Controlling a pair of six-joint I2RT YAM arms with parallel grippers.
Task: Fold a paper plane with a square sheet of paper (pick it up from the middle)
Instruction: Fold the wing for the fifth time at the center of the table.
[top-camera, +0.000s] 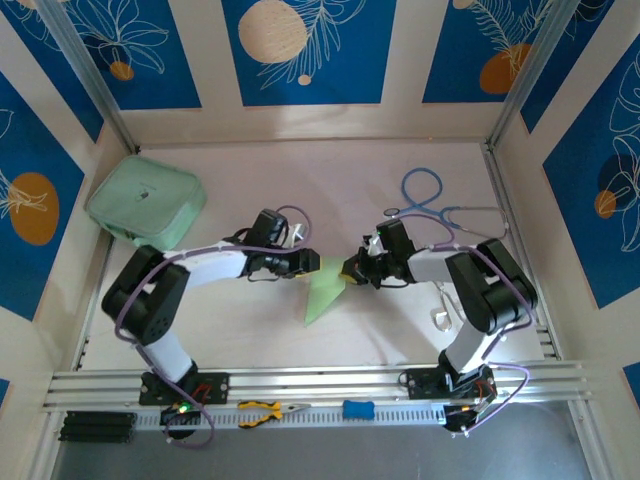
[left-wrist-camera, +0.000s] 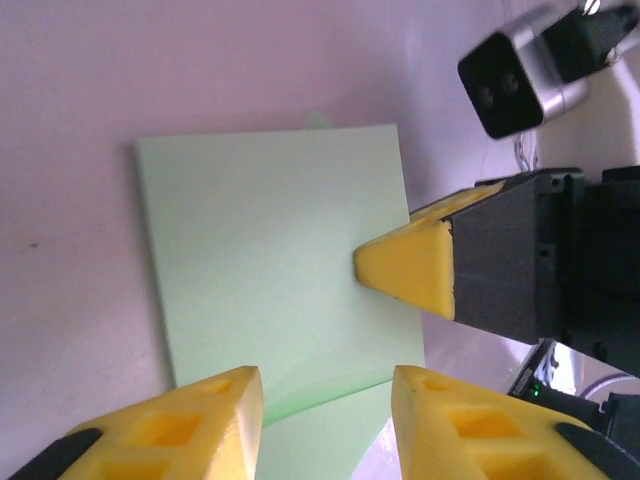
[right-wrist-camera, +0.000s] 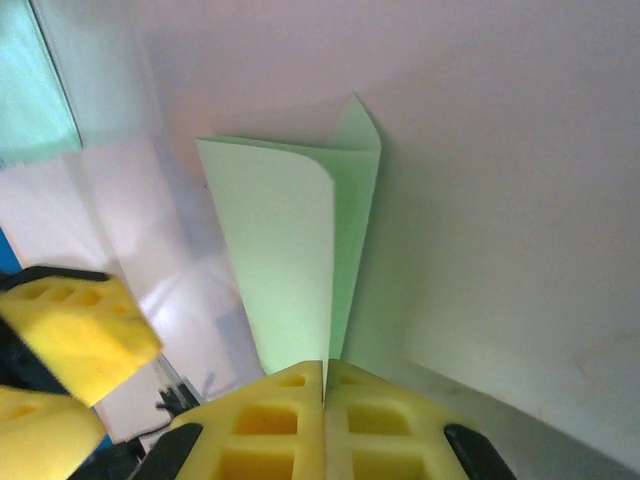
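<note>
Across the pale worktop (top-camera: 260, 335), spotting a mint-green pouch (top-camera: 145, 205) parked in the far-left corner, well apart from the action. Down at centre, finding the square sheet of paper (top-camera: 325, 293), light green, folded over on itself with one flap curling. Pinched at one edge by the right tool (right-wrist-camera: 325, 378), squeezed fully closed on it. Met from the other side by the left tool (left-wrist-camera: 325, 388), standing parted, gripping nothing, just framing the sheet's near edge

Mint-green zip pouch (top-camera: 147, 205) at upper left; blue stethoscope (top-camera: 425, 208) at upper right; yellow-handled pliers (top-camera: 265, 411) along bottom edge.
</note>
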